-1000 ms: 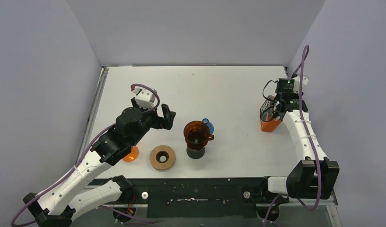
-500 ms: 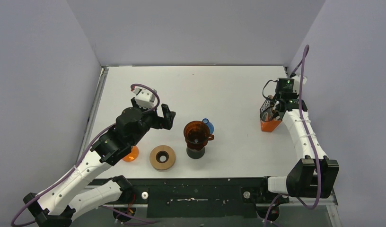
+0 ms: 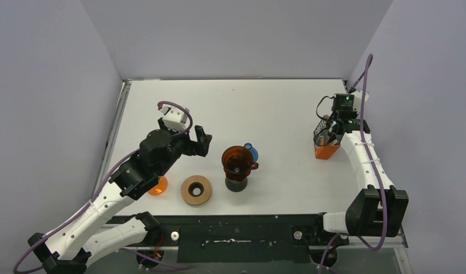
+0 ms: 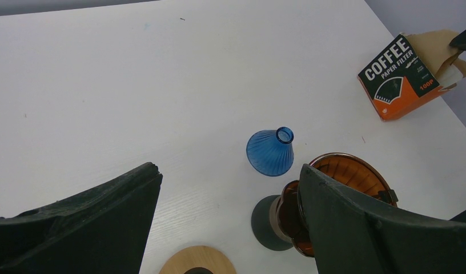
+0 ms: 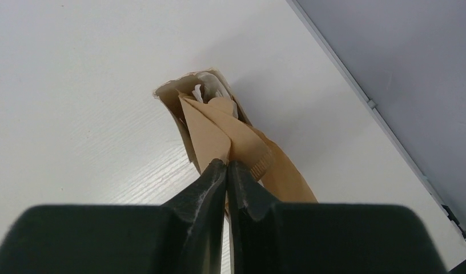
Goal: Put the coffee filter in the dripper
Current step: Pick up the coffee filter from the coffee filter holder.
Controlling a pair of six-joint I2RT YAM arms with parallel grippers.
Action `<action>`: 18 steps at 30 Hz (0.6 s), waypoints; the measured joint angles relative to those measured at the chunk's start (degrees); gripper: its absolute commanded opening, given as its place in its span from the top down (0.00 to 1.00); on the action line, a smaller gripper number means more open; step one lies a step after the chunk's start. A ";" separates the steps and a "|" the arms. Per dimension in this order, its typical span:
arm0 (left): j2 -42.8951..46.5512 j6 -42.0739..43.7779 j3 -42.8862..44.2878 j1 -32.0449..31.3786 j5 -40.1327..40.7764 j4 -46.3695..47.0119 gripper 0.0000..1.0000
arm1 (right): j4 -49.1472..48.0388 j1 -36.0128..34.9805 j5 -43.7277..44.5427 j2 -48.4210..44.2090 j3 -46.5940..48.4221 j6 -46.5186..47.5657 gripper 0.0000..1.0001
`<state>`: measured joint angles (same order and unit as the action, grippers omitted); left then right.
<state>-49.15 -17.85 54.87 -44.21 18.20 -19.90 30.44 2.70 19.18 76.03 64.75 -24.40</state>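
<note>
White worktop (image 3: 265, 108) between grey walls: the right claw (image 5: 227, 162) pinches a coffee filter (image 5: 211, 128) at its box.
The filter is tan folded paper with a crimped seam. Its upper edge is nipped between the closed fingers, and the rest sits in the torn-open top of the orange and black filter box (image 4: 399, 77) by the worktop's right edge. The amber dripper (image 3: 237, 160) stands on a dark base near the middle of the near edge. The left claw (image 4: 229, 169) hangs spread wide above the worktop.

Right gripper (image 5: 227, 164) now tight on filter (image 5: 212, 130)
</note>
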 measured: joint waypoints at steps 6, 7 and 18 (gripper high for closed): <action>0.24 0.00 0.00 -0.02 0.00 0.00 0.11 | -0.11 0.00 -0.59 0.00 0.00 -0.20 1.00; 0.28 0.00 0.00 -0.02 0.02 0.00 0.11 | -0.17 0.00 -0.68 0.00 0.00 -0.20 1.00; 0.33 0.00 0.00 -0.02 0.09 0.00 0.11 | -0.35 0.00 -3.32 -1.05 0.22 -0.33 1.00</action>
<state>-48.82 -17.85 54.87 -44.23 18.28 -19.90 30.09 2.70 15.86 74.98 64.97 -24.73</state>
